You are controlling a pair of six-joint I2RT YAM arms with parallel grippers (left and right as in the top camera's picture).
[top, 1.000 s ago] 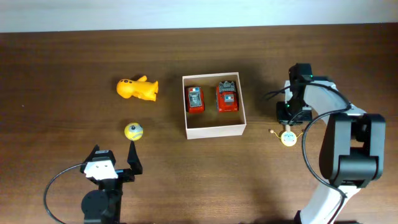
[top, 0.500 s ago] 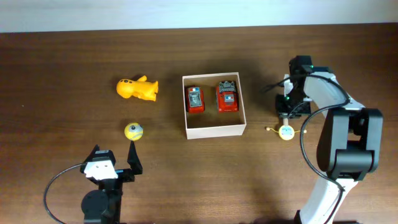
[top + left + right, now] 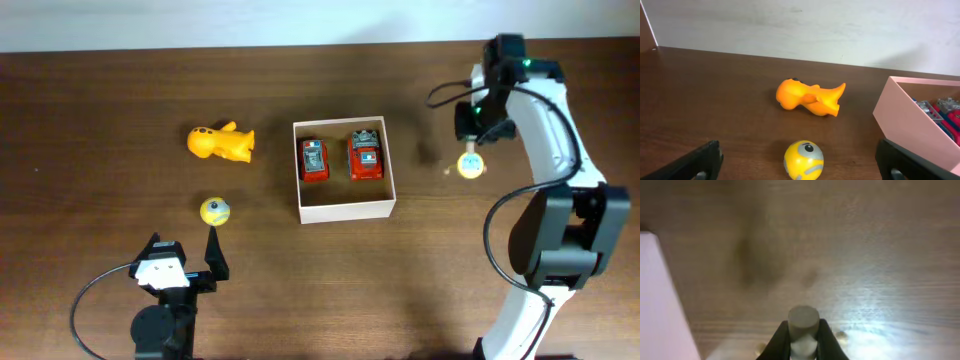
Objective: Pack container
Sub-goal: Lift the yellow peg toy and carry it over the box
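Against the view of a second back, we find the left side as it was: the left pincer (image 3: 183, 243) sits low at the near edge, its fingers spread wide with nothing between them, and the loose toys and the box have not shifted. The right pincer (image 3: 803, 336) has travelled from beside the box's near right corner toward the far edge, taking a small round yellow toy (image 3: 470, 165) with it; its fingers are pressed on the toy's pale stub.

Counting across the worktop (image 3: 100, 90), we see:
- one orange duck-like toy (image 3: 220, 143)
- one yellow ball (image 3: 215, 211) nearer to us
- one box (image 3: 345, 209) in the middle, well apart from both pincers
- two red cars (image 3: 314, 160) side by side in its far half
- one round toy at the right
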